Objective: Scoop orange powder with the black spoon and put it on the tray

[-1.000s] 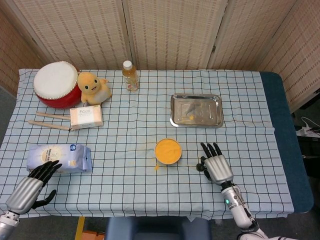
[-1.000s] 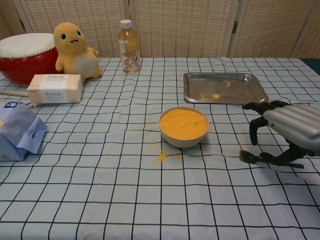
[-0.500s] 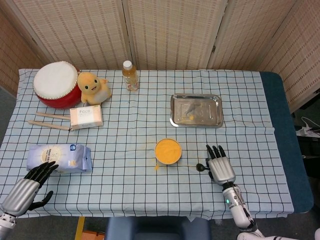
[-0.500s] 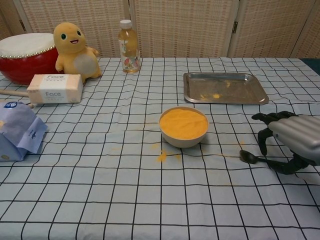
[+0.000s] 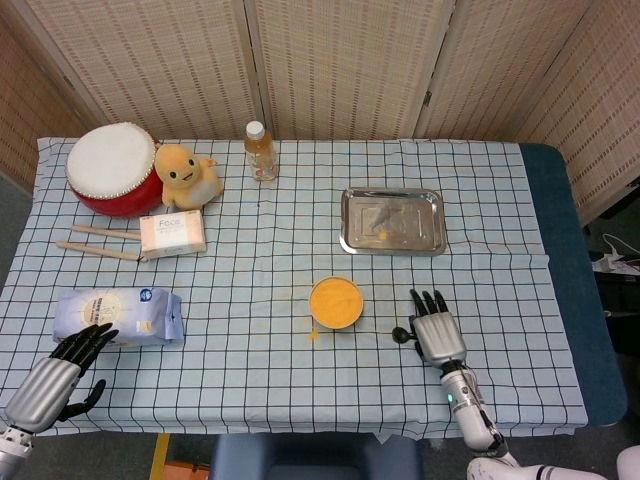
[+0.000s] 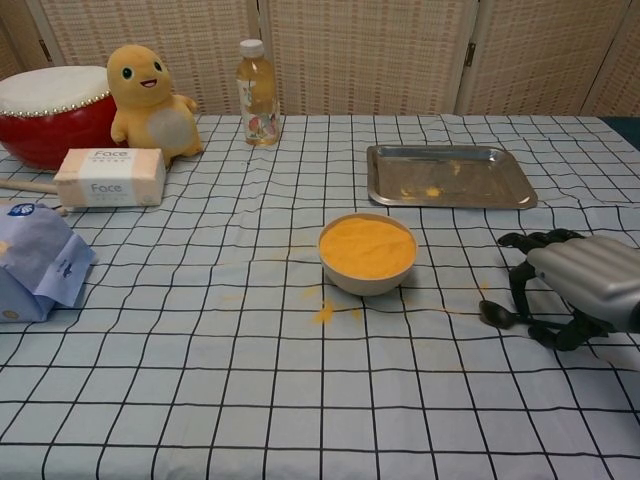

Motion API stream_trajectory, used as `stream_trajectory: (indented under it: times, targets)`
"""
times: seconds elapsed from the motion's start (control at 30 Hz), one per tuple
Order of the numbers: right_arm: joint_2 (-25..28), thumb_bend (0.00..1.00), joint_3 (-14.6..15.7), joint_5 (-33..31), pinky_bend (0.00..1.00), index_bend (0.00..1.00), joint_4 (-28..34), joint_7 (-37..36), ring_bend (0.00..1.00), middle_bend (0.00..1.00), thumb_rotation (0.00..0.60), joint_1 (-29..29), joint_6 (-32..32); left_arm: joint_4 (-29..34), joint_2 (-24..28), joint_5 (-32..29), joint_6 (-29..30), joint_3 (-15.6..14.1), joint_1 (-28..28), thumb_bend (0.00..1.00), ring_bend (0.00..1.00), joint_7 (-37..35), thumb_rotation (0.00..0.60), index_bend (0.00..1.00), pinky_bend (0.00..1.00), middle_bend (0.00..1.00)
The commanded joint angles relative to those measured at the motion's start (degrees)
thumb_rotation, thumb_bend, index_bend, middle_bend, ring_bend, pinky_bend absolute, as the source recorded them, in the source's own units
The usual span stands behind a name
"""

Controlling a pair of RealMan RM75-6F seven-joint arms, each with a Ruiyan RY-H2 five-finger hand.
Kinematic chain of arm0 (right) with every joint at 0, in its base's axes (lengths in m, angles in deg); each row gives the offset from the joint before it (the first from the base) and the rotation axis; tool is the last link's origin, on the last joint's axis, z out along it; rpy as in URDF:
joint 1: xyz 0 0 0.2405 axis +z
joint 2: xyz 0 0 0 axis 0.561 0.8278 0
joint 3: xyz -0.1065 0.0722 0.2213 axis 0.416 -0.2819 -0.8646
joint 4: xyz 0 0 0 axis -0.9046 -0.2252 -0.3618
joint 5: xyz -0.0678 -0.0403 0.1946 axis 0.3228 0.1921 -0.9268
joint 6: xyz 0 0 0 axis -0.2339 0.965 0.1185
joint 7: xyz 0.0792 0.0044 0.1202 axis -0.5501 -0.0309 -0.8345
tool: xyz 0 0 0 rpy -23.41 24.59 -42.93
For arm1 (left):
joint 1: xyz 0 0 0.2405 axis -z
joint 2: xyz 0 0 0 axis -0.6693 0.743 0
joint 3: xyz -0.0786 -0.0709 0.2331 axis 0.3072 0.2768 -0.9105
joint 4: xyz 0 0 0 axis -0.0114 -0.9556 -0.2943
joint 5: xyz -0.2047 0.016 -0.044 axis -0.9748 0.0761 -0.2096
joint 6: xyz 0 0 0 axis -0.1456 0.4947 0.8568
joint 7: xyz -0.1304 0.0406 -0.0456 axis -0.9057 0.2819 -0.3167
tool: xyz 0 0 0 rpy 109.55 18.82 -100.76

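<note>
Spoon [image 6: 497, 314] lies on the cloth; your right hand [image 6: 580, 285] has drawn back slightly, fingers arched over its handle, grip uncertain; nothing scooped.

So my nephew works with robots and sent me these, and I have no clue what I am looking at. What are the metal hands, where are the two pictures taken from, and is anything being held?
It is a two-armed robot with human-like hands, steered remotely by a person. One picture looks down from its head, the other looks forward from its chest.

On the checked tablecloth stand a bowl of orange powder, a steel tray with a few orange traces, a red drum, a yellow plush toy, a bottle, a tissue pack, two wooden sticks and a blue bag. Some powder is spilled beside the bowl.

The right hand is curled over the black spoon, which lies on the cloth; whether it actually grips the spoon I cannot tell. The left hand holds nothing, near the bag.
</note>
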Motion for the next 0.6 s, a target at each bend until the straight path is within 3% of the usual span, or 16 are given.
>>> stream_trajectory:
  times: [0.03,0.6]
  targets:
    - [-0.11,0.31,0.14,-0.22,0.0,0.52,0.16,0.23,0.0,0.0,0.6,0.2,0.06,-0.06,0.02,0.14,0.17,-0.05,-0.08,0.51,0.0,-0.08,0.6,0.0,0.13,0.0]
    - [1.41,0.41,0.55,-0.92,0.0,0.67,2.56,0.29,0.0,0.0,0.6,0.48,2.44,-0.21,0.07,0.19,0.2,0.02,-0.09,0.5,0.0,-0.27,0.6,0.0,0.13,0.0]
